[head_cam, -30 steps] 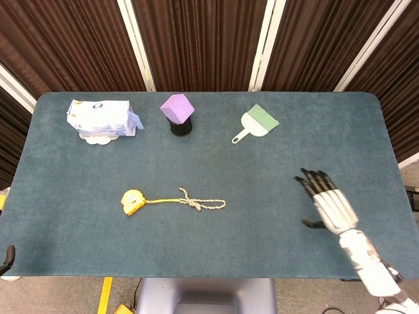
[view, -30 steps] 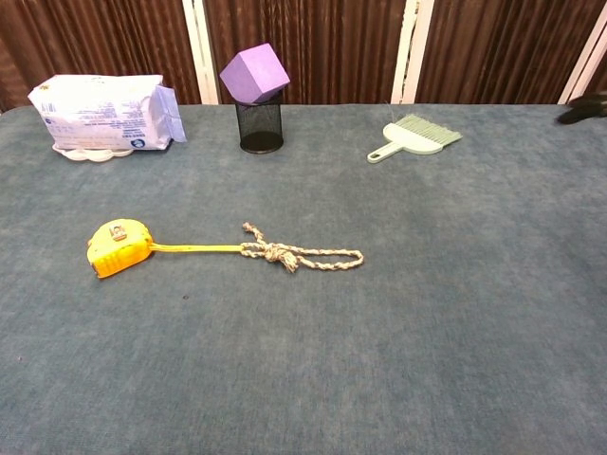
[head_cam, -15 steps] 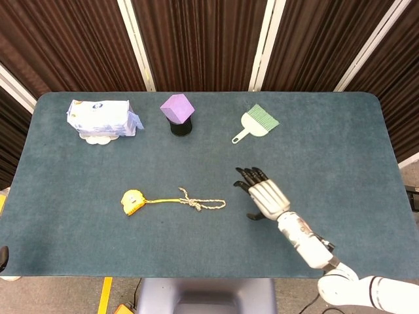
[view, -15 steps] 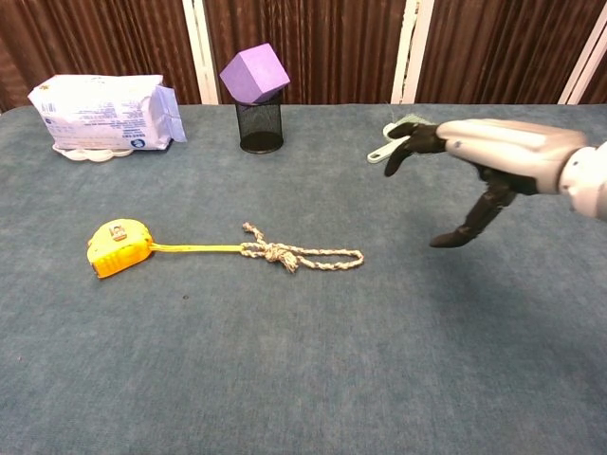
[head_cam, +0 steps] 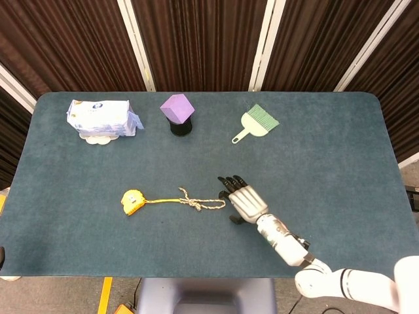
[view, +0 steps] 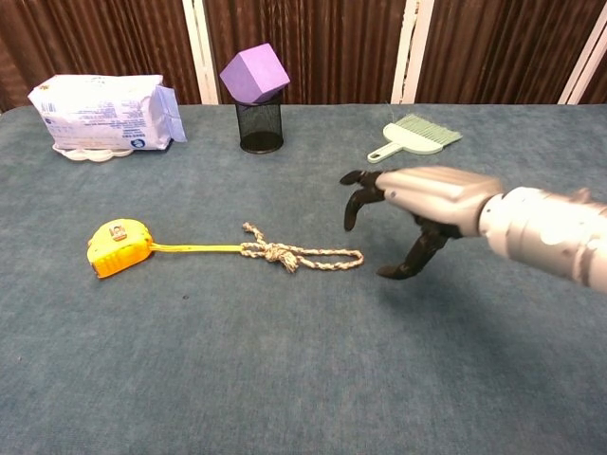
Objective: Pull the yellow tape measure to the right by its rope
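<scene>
The yellow tape measure (head_cam: 132, 201) (view: 119, 247) lies on the left half of the table. Its short yellow tape runs right into a knotted rope (head_cam: 201, 203) (view: 302, 256) that ends in a loop. My right hand (head_cam: 242, 199) (view: 417, 204) hovers just right of the loop's end, fingers spread and bent downward, holding nothing and not touching the rope. My left hand is out of both views but for a fingertip at the head view's left edge.
At the back stand a white wipes pack (head_cam: 102, 117) (view: 102, 113), a black mesh cup with a purple block (head_cam: 177, 107) (view: 255, 73) on top, and a small green brush (head_cam: 256, 122) (view: 414, 136). The table (head_cam: 327, 157) stretches bare to the right of my hand.
My right hand has swept left from the table's right side to just beside the rope loop. The tape measure and rope have not moved.
</scene>
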Controlling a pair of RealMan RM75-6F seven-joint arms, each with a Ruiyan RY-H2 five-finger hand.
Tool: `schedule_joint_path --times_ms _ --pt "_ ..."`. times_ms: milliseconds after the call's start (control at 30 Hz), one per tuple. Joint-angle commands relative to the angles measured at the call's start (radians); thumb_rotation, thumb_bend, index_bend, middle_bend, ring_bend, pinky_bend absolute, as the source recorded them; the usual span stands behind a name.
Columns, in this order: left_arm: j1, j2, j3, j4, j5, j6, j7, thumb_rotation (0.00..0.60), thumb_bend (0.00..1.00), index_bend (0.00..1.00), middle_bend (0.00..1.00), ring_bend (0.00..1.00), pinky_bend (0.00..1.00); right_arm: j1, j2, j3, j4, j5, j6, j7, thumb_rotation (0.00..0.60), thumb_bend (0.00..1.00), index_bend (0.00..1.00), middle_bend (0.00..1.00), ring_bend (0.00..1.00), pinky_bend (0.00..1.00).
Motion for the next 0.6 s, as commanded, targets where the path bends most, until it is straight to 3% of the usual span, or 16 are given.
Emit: schedule_joint_path --times_ms 33,600 --pt "0.001 0.001 0.0 0.0 -0.001 0.001 -0.004 0.6 0.47 0.04 0.0 0.0 0.14 0.02 -0.031 -0.014 0.03 0.015 -0.011 -0.014 0.6 0.41 0.43 0.07 0.04 0.0" --pt "0.003 0.003 -0.003 0.002 -0.012 -0.006 -0.005 0.6 0.46 0.04 0.0 0.0 0.14 0.058 -0.074 -0.017 0.129 0.053 -0.014 0.009 0.6 0.48 0.5 0.07 0.05 0.0"
